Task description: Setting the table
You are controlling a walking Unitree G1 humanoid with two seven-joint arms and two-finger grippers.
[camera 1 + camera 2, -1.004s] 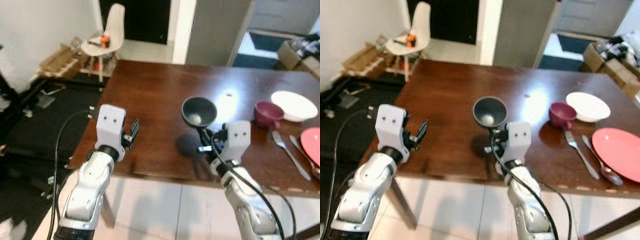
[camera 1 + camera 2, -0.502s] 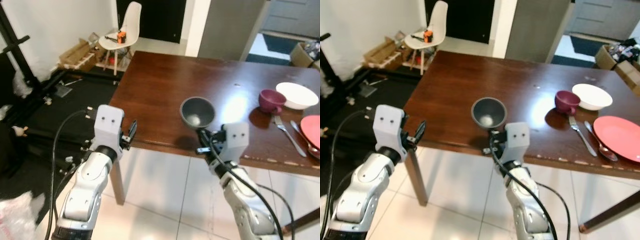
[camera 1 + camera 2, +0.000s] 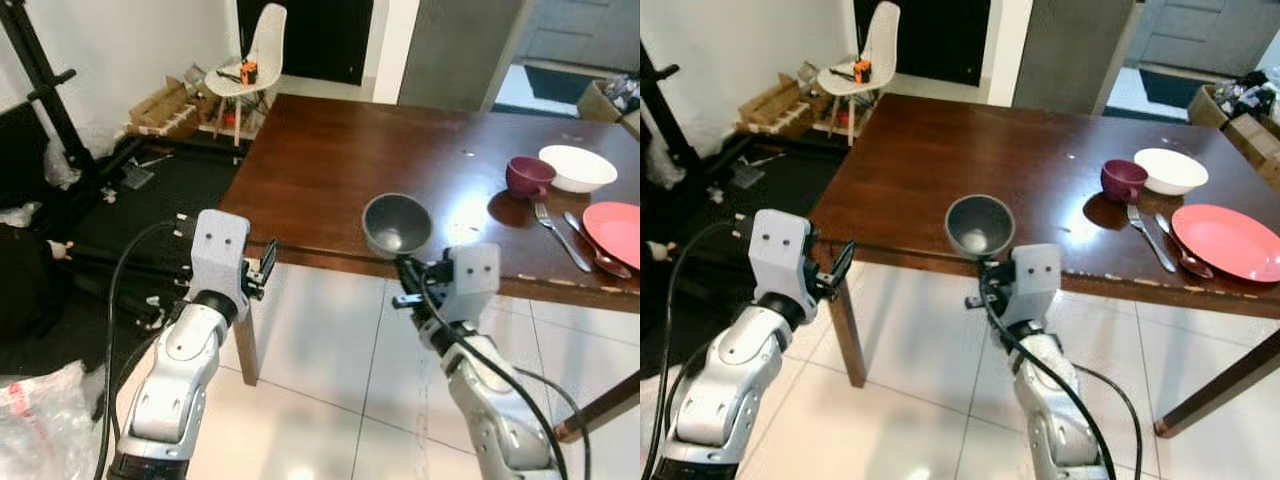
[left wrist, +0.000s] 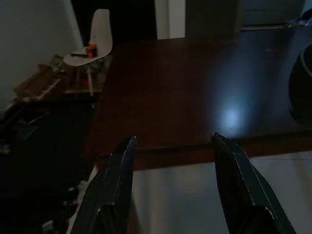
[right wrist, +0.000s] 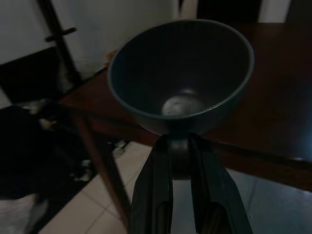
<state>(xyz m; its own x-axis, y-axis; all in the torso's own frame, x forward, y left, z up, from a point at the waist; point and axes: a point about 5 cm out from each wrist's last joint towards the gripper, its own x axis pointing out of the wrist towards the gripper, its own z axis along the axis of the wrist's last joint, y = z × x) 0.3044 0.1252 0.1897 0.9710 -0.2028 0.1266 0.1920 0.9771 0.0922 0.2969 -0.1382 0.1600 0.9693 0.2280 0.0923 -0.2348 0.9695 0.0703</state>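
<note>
Progress looks partial: pink plate [image 3: 1228, 241], fork [image 3: 1151, 238], spoon [image 3: 1183, 256], maroon cup [image 3: 1124, 179] and white bowl [image 3: 1171, 170] lie at the table's [image 3: 940, 170] right end; right gripper [image 5: 179, 161] pinches the grey bowl [image 5: 180, 73] (unplaced) off the near edge, left gripper [image 4: 170, 161] gapes empty

The near left stretch of the desk [image 3: 940, 170] lay bare and open to approach. Toward its right end a maroon cup [image 3: 1124, 180], white bowl [image 3: 1171, 170], fork [image 3: 1148, 236], spoon [image 3: 1184, 258] and red plate [image 3: 1228, 241] crowded the surface.
</note>
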